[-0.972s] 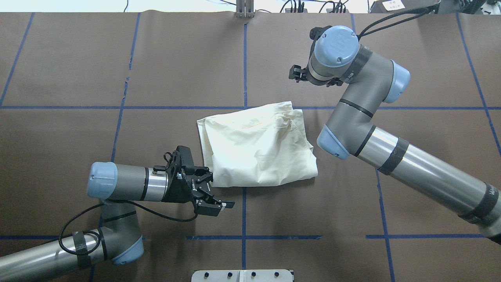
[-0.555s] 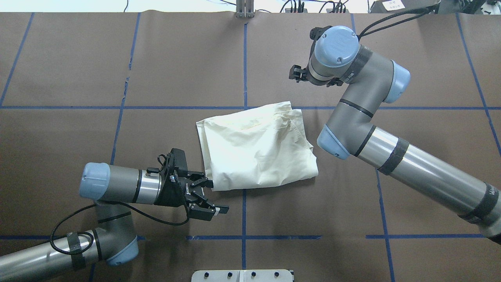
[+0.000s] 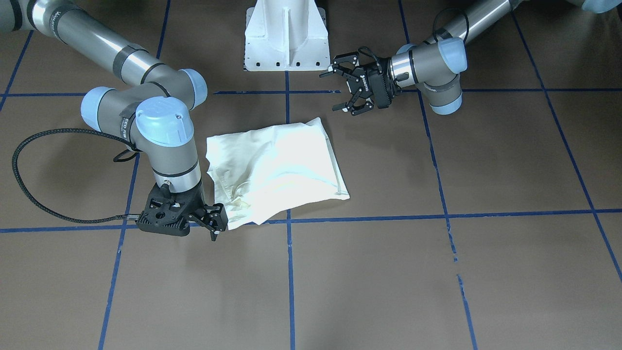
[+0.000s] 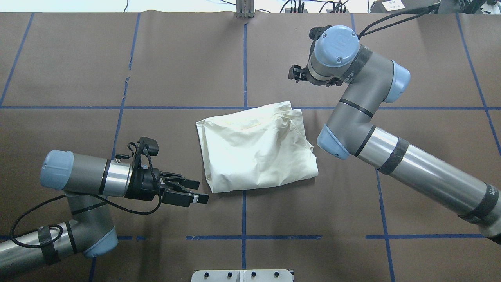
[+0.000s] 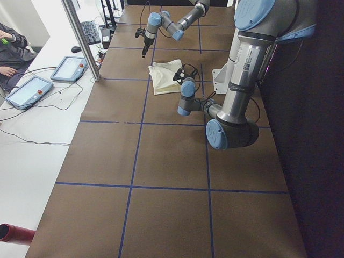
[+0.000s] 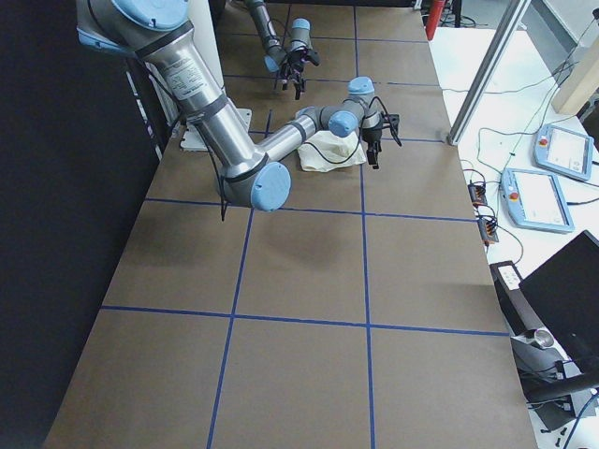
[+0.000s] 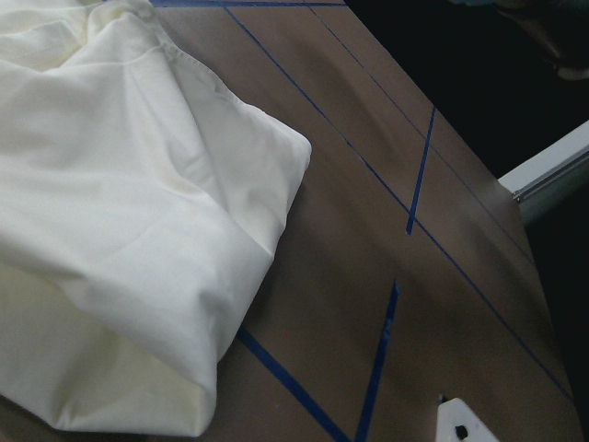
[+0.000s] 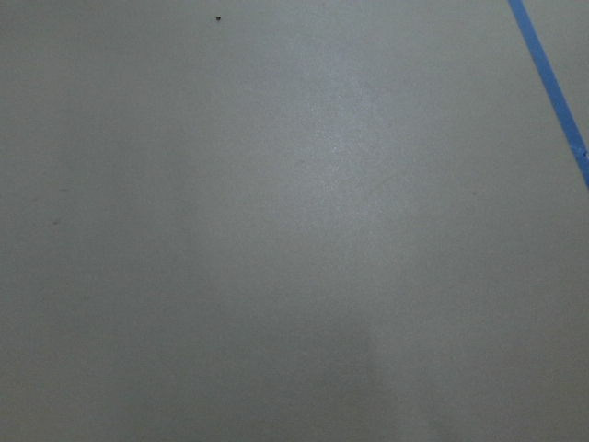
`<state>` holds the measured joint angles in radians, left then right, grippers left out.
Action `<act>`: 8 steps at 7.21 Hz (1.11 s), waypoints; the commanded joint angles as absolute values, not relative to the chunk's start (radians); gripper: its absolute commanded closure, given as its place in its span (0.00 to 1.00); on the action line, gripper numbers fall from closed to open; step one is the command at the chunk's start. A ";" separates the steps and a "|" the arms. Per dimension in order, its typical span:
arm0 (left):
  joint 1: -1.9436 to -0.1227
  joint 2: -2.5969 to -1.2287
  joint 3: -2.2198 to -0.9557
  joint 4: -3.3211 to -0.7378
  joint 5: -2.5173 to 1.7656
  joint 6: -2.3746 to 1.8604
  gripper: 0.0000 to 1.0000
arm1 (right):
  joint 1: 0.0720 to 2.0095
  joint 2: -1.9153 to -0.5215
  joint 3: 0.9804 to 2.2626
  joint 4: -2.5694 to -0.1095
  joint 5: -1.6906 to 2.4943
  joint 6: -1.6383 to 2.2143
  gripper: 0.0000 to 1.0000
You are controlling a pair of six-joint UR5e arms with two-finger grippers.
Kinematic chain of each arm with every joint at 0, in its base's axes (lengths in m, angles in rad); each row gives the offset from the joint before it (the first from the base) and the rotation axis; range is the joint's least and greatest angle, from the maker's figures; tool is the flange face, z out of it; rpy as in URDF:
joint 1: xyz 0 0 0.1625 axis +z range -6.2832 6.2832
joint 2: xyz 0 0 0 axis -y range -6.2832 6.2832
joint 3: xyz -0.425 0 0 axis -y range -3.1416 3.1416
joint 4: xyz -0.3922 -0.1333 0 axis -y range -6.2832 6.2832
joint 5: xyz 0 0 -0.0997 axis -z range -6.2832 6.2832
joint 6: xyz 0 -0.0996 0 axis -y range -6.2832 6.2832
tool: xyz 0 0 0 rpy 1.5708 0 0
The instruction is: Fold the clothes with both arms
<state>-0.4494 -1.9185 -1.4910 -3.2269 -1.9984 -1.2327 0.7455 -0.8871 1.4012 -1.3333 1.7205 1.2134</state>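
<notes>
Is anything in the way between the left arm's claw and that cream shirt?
Nothing visible is in the way. The left claw is open and points toward the near corner of the shirt, apart from it, with only bare brown table in the gap.

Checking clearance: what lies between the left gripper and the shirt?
Only bare brown table cover, shown in the overhead view; the left gripper and the shirt don't touch.

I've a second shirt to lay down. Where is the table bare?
Widest: the table beyond the left hand, far-left of the shirt. Also bare: the strip between the shirt and the white base, and the far-right corner beyond the right arm. Crowded: the shirt's edges, with the left hand by its near-left corner and the right arm beside it.
</notes>
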 commanded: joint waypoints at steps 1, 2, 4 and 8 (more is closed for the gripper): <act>-0.418 -1.959 -1.485 -3.218 -1.770 -1.531 0.00 | 0.746 -0.888 1.407 -1.333 1.721 1.213 0.00; -0.385 -1.960 -1.468 -3.197 -1.694 -1.569 0.00 | 0.746 -0.891 1.416 -1.335 1.720 1.215 0.00; -0.339 -1.962 -1.434 -3.183 -1.648 -1.571 0.00 | 0.746 -0.911 1.440 -1.335 1.720 1.215 0.00; -0.285 -1.974 -1.378 -3.178 -1.563 -1.585 0.00 | 0.746 -0.923 1.450 -1.335 1.721 1.215 0.00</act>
